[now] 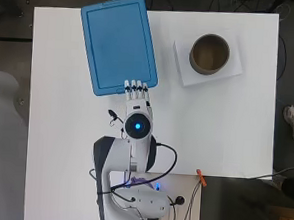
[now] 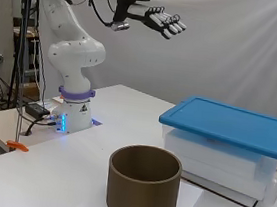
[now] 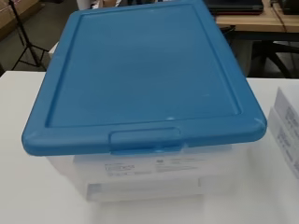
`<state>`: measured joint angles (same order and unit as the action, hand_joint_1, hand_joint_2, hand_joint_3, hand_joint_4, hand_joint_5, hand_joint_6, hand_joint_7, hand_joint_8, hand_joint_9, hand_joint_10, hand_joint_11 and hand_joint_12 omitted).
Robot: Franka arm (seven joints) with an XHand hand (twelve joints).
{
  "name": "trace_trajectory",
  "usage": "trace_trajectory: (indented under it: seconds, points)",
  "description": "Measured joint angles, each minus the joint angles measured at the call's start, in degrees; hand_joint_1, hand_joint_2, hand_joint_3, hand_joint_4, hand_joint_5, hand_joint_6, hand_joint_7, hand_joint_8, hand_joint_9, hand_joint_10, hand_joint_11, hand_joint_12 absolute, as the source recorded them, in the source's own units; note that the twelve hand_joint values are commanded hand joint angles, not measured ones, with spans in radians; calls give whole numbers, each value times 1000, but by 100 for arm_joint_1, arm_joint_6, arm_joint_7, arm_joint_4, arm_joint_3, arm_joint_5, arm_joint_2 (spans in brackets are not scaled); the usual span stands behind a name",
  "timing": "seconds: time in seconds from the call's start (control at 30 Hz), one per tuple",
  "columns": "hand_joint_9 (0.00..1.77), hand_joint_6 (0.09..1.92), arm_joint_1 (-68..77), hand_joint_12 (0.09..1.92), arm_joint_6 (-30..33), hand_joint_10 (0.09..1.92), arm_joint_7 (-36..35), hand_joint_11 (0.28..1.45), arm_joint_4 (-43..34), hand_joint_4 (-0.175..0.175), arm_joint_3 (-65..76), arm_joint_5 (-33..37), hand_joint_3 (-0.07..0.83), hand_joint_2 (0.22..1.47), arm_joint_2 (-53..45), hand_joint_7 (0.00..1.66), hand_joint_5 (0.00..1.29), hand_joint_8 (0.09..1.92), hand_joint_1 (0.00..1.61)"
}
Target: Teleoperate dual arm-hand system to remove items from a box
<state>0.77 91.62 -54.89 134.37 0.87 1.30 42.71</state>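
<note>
The box (image 2: 232,164) — clear plastic, shut under its blue lid (image 1: 118,43) — sat at the far left of the white table (image 1: 60,135). The hand (image 2: 163,22) hung high in the air near the box's near end, fingers (image 1: 136,85) straight and released, holding nothing. To the right stood a brown cylindrical container (image 1: 209,53) on a white box (image 1: 182,67), well apart from the box.
</note>
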Motion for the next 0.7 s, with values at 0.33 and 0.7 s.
trace_trajectory:
  seconds: [0.33,0.7]
  points:
    - [236,87,146,87,1216,87,-1555,406,377,-30,112,152,6,908,-1217,187,166,87,208]
    - [243,87,156,87,2059,87,-220,388,1285,-78,-531,-691,-6,891,-1224,173,132,87,461]
